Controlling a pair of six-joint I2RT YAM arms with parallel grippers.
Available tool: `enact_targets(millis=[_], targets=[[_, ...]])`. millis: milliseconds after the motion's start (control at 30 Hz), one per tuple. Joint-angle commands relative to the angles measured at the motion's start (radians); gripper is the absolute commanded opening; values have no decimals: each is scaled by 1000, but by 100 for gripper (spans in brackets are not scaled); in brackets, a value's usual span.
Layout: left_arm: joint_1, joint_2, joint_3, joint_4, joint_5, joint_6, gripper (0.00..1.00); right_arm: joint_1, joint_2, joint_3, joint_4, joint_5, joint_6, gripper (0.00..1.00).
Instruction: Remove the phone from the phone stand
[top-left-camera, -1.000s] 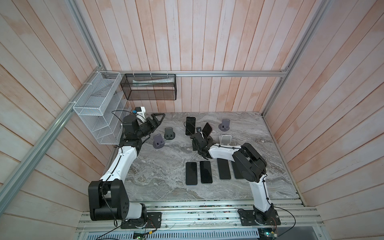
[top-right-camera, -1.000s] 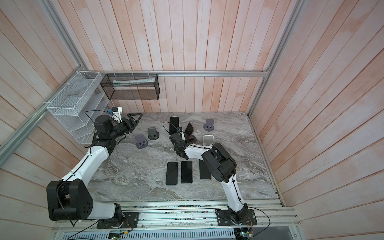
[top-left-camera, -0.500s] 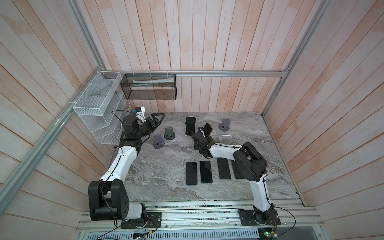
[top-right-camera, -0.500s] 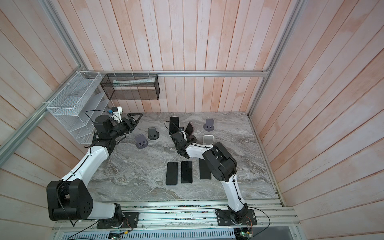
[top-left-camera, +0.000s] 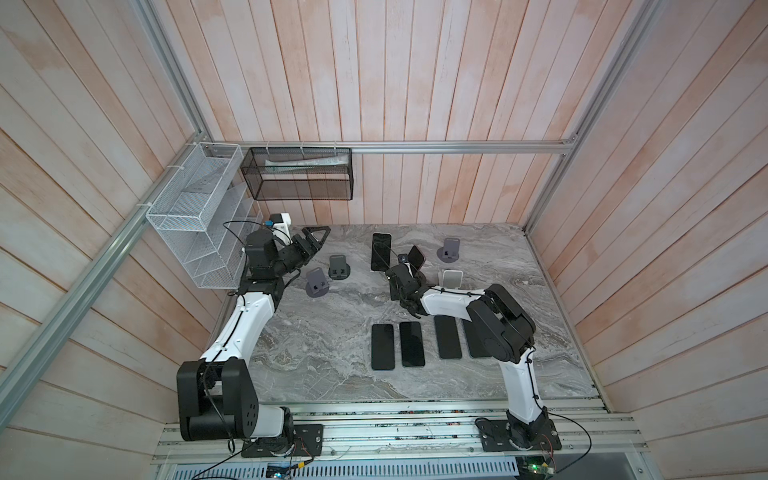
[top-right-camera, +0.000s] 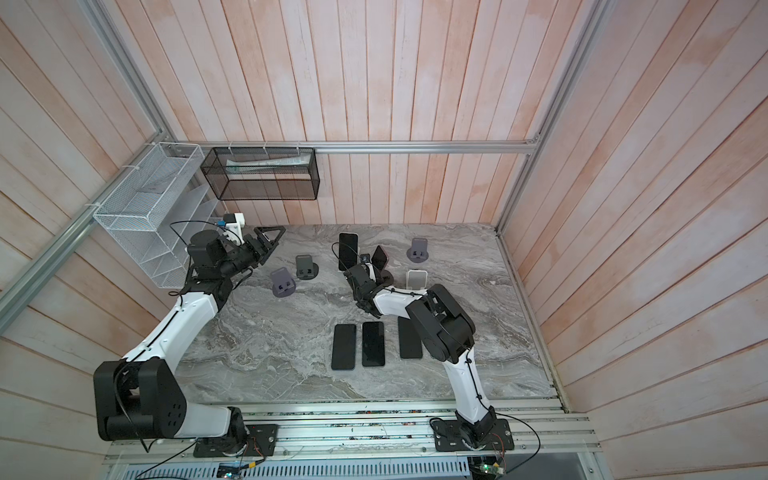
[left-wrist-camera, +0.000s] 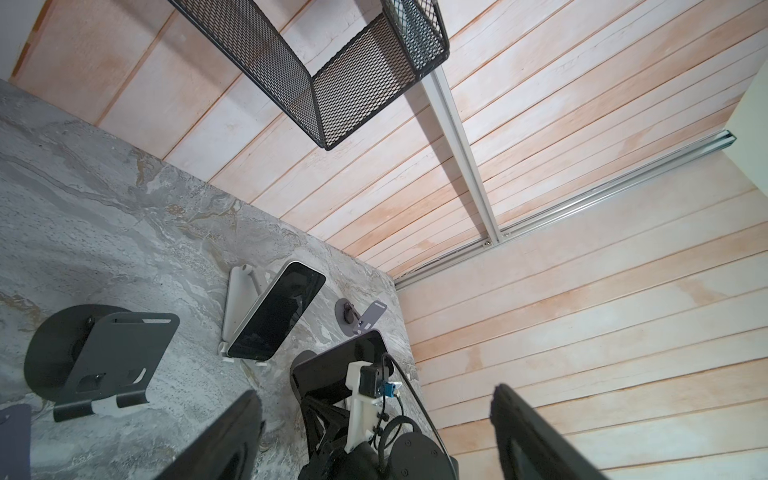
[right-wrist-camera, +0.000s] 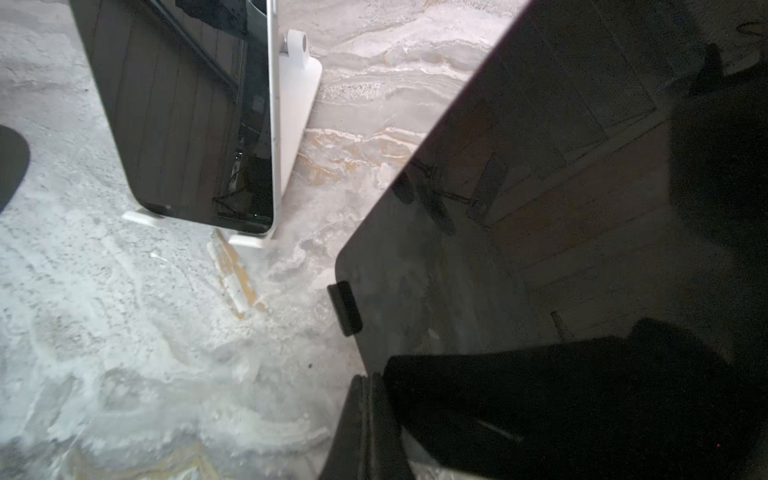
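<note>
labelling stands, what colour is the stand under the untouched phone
White stand, clearest in the right wrist view.

Overhead stereo pair (wrist views close-up)

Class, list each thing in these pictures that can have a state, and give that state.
left gripper: open, empty.
right gripper: shut on dark phone.
dark phone: tilted, bottom edge against its stand's lip.
silver-edged phone: propped on white stand.
second white stand: empty.
grey stands: all three empty.
flat phones: lying flat, screens dark.
</note>
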Motion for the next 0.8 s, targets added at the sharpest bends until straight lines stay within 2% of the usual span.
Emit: enact_targets(millis=[0, 767], targets=[[5, 11, -14, 24, 19, -6, 88, -14, -25, -32, -32, 15, 4, 0], [5, 18, -17, 28, 24, -8, 88, -46, -88, -101, -24, 18, -17, 0]])
